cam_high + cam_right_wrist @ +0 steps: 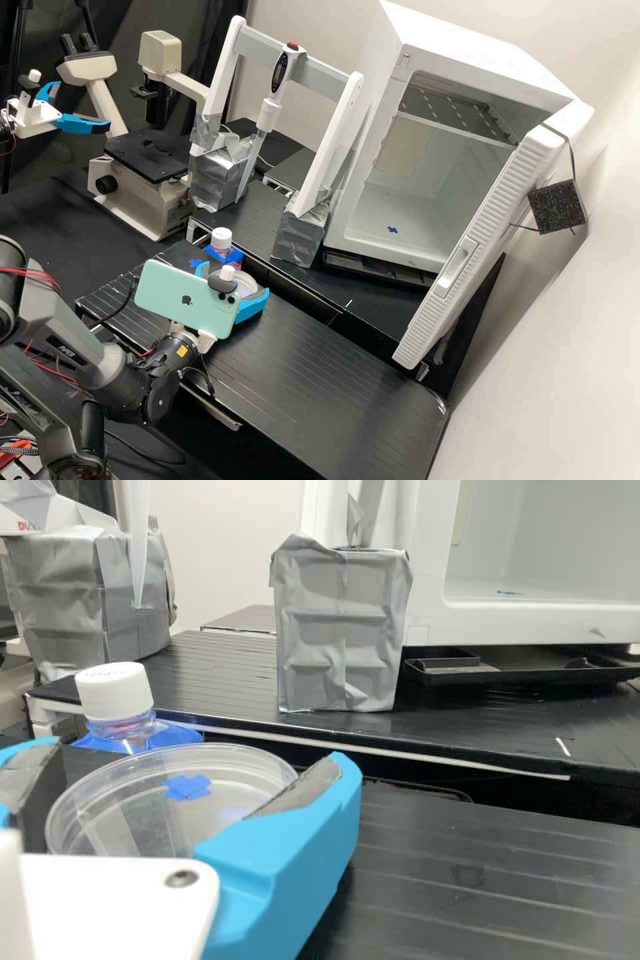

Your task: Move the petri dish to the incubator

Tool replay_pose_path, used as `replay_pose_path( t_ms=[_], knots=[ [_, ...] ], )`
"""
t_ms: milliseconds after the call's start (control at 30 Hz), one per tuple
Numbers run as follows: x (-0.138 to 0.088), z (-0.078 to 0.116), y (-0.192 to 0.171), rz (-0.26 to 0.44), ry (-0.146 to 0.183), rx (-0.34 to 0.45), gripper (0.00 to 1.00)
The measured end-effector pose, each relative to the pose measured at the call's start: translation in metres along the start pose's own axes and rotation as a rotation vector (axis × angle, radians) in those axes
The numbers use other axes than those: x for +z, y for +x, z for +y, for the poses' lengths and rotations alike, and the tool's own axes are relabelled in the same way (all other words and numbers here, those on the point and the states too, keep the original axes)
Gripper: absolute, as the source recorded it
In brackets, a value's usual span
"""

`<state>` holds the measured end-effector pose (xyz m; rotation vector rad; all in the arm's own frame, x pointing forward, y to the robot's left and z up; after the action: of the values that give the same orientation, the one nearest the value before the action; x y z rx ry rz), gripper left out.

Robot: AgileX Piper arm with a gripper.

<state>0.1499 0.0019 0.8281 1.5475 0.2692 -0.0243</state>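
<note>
In the high view, the gripper (234, 279) is low at the back part of the front bench, partly behind the phone on its wrist. Between its blue fingers lies the clear round petri dish (247, 283). The wrist view has the gripper (190, 805) shut on the petri dish (130, 798), dark pads against opposite sides of its rim. A blue cross shows on or through the dish; I cannot tell which. Whether the dish touches the bench is unclear. The white incubator (413, 220) stands at the back right, door open, with a blue cross on its floor.
A white-capped bottle (221, 239) in a blue holder stands close behind the dish. Beyond are a pipette stand (297, 230) with silver-wrapped feet and a microscope (150, 157). The incubator door (480, 247) juts forward on the right. A gap separates front bench (313, 373) and back platform.
</note>
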Motion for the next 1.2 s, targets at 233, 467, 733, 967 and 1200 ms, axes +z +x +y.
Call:
replay_pose_path(
  t_ms=[233, 467, 733, 967, 1200],
  knots=[
    [0.002, -0.002, 0.002, -0.001, -0.002, -0.013, 1.00],
    [0.002, -0.001, 0.001, -0.001, -0.020, -0.014, 1.00],
    [-0.001, -0.001, -0.003, 0.004, -0.041, -0.028, 1.00],
    [0.005, -0.004, 0.001, -0.005, -0.027, -0.046, 1.00],
    [0.010, -0.005, 0.003, -0.006, -0.018, -0.043, 1.00]
  ],
)
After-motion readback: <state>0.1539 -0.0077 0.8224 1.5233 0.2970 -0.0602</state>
